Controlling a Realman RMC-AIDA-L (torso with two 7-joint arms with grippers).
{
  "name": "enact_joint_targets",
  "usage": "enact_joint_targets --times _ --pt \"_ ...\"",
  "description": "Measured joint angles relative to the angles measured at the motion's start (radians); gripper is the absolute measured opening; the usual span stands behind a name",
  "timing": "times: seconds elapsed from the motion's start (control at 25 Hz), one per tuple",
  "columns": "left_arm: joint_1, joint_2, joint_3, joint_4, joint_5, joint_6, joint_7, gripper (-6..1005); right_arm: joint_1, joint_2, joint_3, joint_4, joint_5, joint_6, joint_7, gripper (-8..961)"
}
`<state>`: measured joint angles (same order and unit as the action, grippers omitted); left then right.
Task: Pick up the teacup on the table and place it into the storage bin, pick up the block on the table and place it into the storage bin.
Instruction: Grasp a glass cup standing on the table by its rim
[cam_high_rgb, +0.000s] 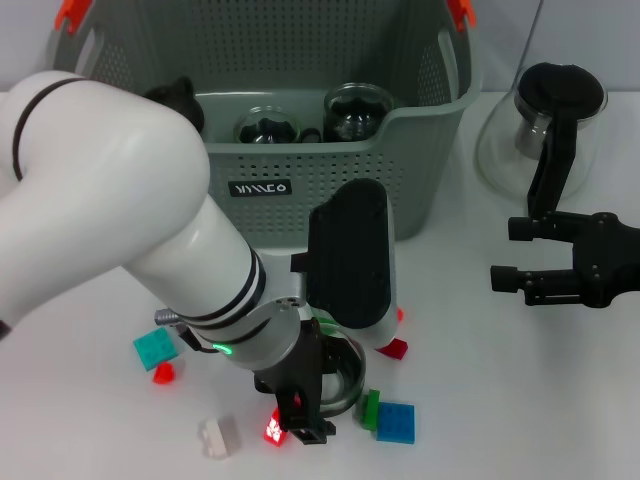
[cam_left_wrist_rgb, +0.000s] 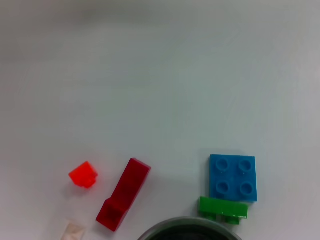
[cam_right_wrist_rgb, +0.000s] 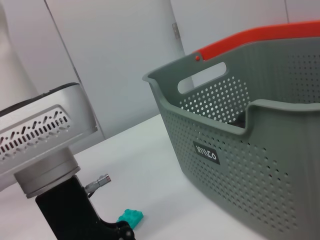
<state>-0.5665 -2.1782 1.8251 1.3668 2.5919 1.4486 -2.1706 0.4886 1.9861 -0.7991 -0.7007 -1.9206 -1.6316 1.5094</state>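
The teacup (cam_high_rgb: 345, 375), a clear glass one, sits on the near desk (cam_high_rgb: 480, 400) among blocks, with the left end effector (cam_high_rgb: 305, 405) lowered around it; whether its fingers have closed I cannot tell. Gripping the rim squarely should avoid nudging the green block (cam_high_rgb: 370, 408). The storage bin (cam_high_rgb: 330, 185) stands behind. The right end effector (cam_high_rgb: 520, 255) hovers open, empty, at right.
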Motion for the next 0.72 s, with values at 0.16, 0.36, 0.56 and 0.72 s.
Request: enact_joint_targets --times 0.16,0.36,0.56,0.72 --pt "0.0 0.0 0.013 -0.002 0.0 -0.01 -0.013 645 0.0 -0.001 0.0 0.0 0.0 0.001 0.0 924" --pt "-0.003 0.0 0.015 -0.002 -0.002 -0.016 -0.022 579 0.0 -0.001 0.002 0.0 0.0 0.003 -0.001 924" --pt "-0.006 0.0 0.017 -0.003 -0.003 -0.021 -0.026 398 0.001 -0.001 0.008 0.0 0.0 0.003 -0.001 924" --pt "-0.008 0.0 0.023 -0.007 -0.001 -0.022 -0.026 235 0.001 -0.001 0.009 0.0 0.0 0.005 -0.001 925"
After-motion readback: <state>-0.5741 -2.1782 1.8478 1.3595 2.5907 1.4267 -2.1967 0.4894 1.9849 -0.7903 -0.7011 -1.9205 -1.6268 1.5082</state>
